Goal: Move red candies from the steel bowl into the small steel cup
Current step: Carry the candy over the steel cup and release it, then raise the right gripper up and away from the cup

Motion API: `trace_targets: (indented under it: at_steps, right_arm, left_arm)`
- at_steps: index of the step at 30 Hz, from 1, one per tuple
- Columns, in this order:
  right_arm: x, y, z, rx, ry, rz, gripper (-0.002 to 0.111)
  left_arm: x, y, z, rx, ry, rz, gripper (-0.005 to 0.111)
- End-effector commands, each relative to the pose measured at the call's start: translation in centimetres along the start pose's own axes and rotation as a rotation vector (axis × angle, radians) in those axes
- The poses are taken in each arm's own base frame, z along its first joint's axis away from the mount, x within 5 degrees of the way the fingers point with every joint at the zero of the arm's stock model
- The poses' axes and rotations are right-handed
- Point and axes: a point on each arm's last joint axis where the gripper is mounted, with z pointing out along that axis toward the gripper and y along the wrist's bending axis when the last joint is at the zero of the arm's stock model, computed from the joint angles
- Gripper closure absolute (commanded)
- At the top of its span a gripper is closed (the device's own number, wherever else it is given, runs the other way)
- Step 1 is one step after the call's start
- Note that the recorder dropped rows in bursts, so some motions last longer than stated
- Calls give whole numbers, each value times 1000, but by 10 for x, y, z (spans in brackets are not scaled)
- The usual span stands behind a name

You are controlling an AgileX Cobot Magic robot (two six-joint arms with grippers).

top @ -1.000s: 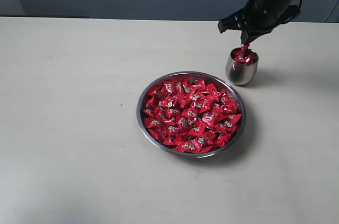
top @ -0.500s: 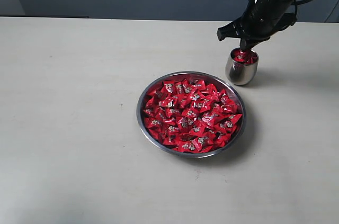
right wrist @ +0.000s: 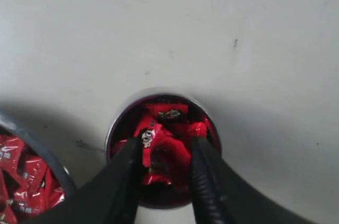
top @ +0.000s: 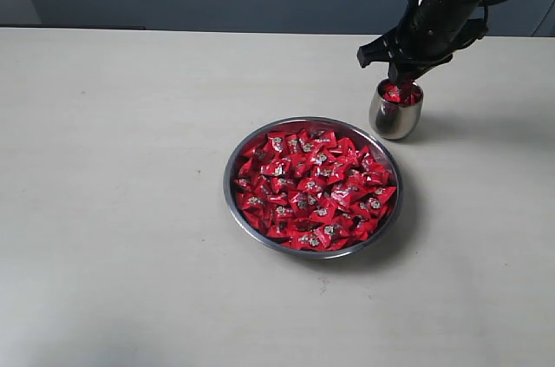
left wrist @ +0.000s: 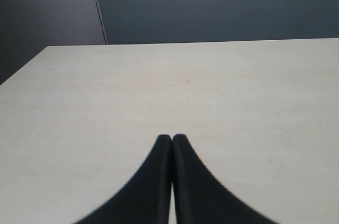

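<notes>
many red candies [top: 312, 189] lie in the bowl [top: 228, 180]; the cup [top: 395, 121] beside it looks near full. right fingers [right wrist: 206, 181] stand apart above the cup, so i should lift straight, dragging nothing out. left fingers [left wrist: 153, 181] together.

Table [top: 121, 167]: left half, near edge and far strip lie bare, open to a gripper from any side. Obstacles: bowl [top: 230, 178] at centre, low, filled with candies [top: 314, 189] to about rim level, passable overhead; cup [top: 395, 120] near its far right rim, with only a narrow strip of table between them. Cup mouth is occupied by the right gripper [top: 401, 79], jaws parted above the candies inside, its arm blocking the space overhead; left gripper [left wrist: 172, 139] faces bare table.
</notes>
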Motion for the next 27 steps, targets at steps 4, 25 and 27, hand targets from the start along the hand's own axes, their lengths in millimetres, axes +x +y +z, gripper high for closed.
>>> trace_targets:
  at_steps: [4,25,27]
  right_arm:
    - [-2,-4,-2,16,-11,-11,77]
    - [-8,-8,-34,52,-96,-32,77]
    - [-8,-8,-36,53,-101,-32,77]
  left_arm:
    - [1,0,0,6,-3,4,106]
    - [1,0,0,6,-3,4,106]
    - [1,0,0,6,-3,4,106]
